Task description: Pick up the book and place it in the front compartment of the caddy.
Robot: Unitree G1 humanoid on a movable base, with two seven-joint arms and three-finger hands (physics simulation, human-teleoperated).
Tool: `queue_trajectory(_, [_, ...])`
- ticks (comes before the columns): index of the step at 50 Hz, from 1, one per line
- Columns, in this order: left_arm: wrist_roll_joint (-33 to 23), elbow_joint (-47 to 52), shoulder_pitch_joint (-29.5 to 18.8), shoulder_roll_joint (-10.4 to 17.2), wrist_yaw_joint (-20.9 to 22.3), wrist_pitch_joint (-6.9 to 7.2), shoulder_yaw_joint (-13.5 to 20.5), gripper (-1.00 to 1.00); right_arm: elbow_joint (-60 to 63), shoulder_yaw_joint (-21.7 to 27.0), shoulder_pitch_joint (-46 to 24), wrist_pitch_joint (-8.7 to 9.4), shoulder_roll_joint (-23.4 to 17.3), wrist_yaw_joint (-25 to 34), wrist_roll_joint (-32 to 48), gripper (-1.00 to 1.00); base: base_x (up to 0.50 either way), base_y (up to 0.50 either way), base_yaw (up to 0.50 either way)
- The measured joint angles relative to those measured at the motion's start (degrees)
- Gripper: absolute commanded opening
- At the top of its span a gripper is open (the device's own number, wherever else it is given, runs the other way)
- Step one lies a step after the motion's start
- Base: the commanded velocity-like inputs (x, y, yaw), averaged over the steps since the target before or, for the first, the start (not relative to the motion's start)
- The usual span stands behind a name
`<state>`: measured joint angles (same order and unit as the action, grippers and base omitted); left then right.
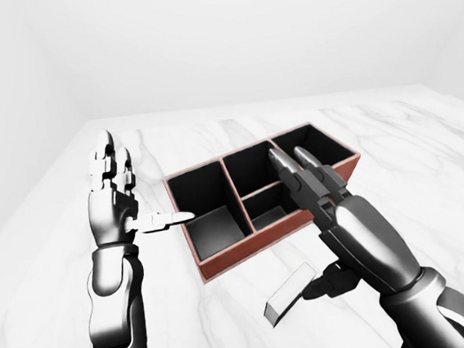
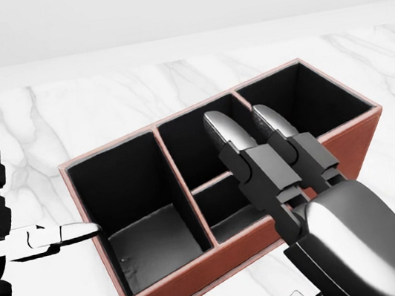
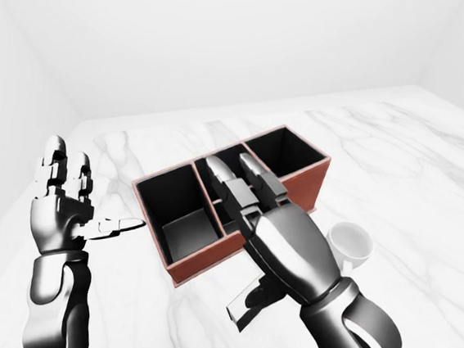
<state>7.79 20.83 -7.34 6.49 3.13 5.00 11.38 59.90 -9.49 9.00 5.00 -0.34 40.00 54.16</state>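
White mug (image 3: 350,245) on marble table (image 3: 427,147), low right in right-eye view.

We see a caddy (image 1: 224,261) with reddish-brown walls and black compartments on a white, grey-veined marble table (image 1: 427,147). Book (image 1: 291,292) is white-grey, mug (image 3: 350,243) white. Both hands are glossy grey-black metal.

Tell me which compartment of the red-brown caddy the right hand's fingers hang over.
The small lower middle compartment of the red-brown caddy: the right hand has its fingers above it, unlike the large left compartment or the right-end one.
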Motion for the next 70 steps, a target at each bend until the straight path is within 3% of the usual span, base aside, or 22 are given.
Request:
queue_trajectory(22, [0.07, 0.07, -0.07, 0.07, -0.03, 0.0, 0.08, 1.0, -1.84, -1.87, 3.67, 0.0, -1.08, -0.28, -1.23, 1.0, 0.0, 0.0, 0.0])
queue_trajectory(70, [0.07, 0.38, -0.04, 0.05, -0.03, 0.0, 0.08, 1.0, -7.42, -5.52, 9.59, 0.0, -4.07, -6.8, -3.63, 1.0, 0.0, 0.0, 0.0])
